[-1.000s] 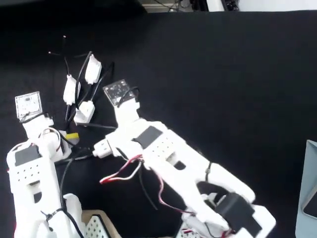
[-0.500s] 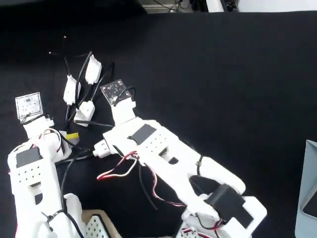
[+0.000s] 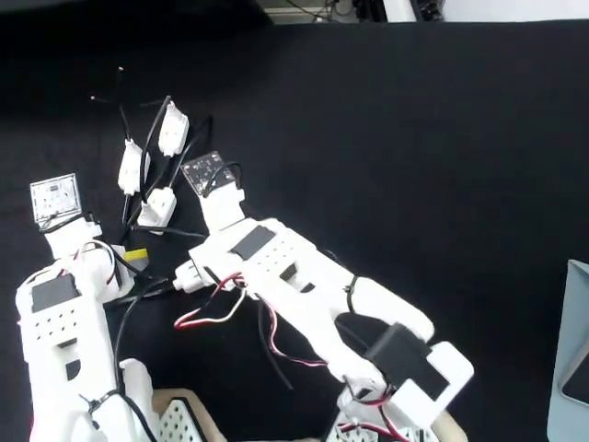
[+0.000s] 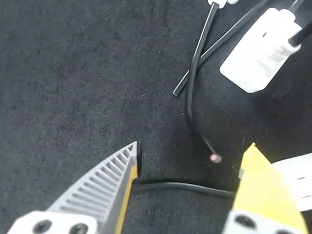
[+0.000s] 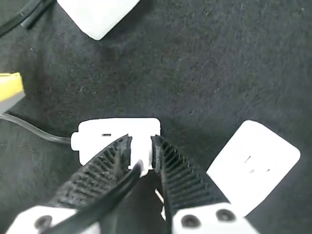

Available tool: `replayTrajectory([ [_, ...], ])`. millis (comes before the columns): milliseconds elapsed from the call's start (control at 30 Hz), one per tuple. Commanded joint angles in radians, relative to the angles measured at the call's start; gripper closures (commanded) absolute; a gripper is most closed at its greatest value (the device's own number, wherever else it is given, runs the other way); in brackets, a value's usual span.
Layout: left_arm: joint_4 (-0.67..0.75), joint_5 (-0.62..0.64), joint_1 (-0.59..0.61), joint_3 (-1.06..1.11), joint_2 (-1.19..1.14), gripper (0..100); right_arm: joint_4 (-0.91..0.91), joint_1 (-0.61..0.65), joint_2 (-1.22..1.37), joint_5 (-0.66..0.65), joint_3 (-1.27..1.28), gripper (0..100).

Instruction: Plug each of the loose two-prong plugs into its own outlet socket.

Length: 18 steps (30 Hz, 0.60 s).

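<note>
Right wrist view, right gripper (image 5: 141, 142) closed, seemingly pinching white plug (image 5: 105, 134), left gripper (image 4: 192, 151) spread wide.

1 plug (image 5: 100, 136) partly hidden by R gripper (image 5: 141, 141).

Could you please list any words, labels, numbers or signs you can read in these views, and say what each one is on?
No readable text anywhere.
White socket block: only slots, no print.
White plug held by the right gripper: one small dash, no letters.
Square board on an arm's wrist: marks too small to read.
</note>
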<state>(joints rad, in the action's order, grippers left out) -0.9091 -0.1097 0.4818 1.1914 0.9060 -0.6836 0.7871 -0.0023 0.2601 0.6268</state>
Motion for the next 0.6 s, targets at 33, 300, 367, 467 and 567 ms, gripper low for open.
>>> replayTrajectory([
  [33, 0.018, 0.008, -0.001, -0.005, 0.017, 67, 0.002, 0.032, 0.073, -0.048, -0.05, 98.6],
  [300, 0.018, 0.005, -0.002, -0.002, 0.017, 67, -0.003, 0.034, 0.036, -0.086, -0.058, 96.7],
  [367, 0.017, 0.005, -0.002, -0.002, 0.017, 67, -0.064, 0.035, -0.024, -0.086, -0.062, 90.3],
  [467, 0.014, 0.003, -0.002, -0.002, 0.017, 67, -0.158, 0.035, -0.137, -0.084, -0.062, 82.9],
  [567, 0.012, 0.002, -0.002, -0.01, 0.017, 67, -0.224, 0.034, -0.259, -0.084, -0.059, 82.8],
])
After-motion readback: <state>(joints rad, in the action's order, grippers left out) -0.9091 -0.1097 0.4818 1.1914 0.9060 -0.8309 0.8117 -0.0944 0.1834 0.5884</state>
